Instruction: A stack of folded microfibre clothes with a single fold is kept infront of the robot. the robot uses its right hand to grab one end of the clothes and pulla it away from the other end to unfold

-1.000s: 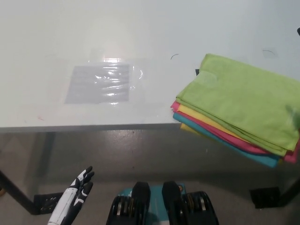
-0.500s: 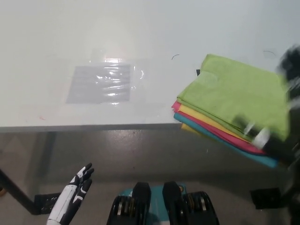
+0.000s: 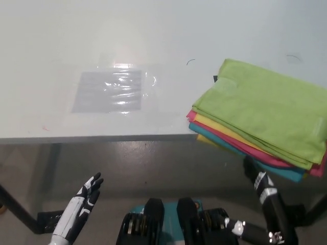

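A stack of folded microfibre cloths (image 3: 260, 120) lies on the right of the white table (image 3: 153, 35), overhanging its front edge. The top cloth is lime green (image 3: 265, 109); yellow, pink and teal layers show beneath along the near edge. My black right hand (image 3: 258, 178) hangs below the table edge, just under the stack's near side, not touching it; its fingers are too dark to read. My white left hand (image 3: 84, 201) rests low at the lower left, open with fingers spread, well away from the cloths.
A clear plastic sheet (image 3: 110, 91) lies flat on the table's left middle. The table's front edge (image 3: 102, 139) runs across the picture, with grey floor below it and a dark table leg (image 3: 15, 209) at the lower left.
My right arm swept down from over the stack's right side to below the table edge. The cloths lie as before. My left hand stayed roughly in place.
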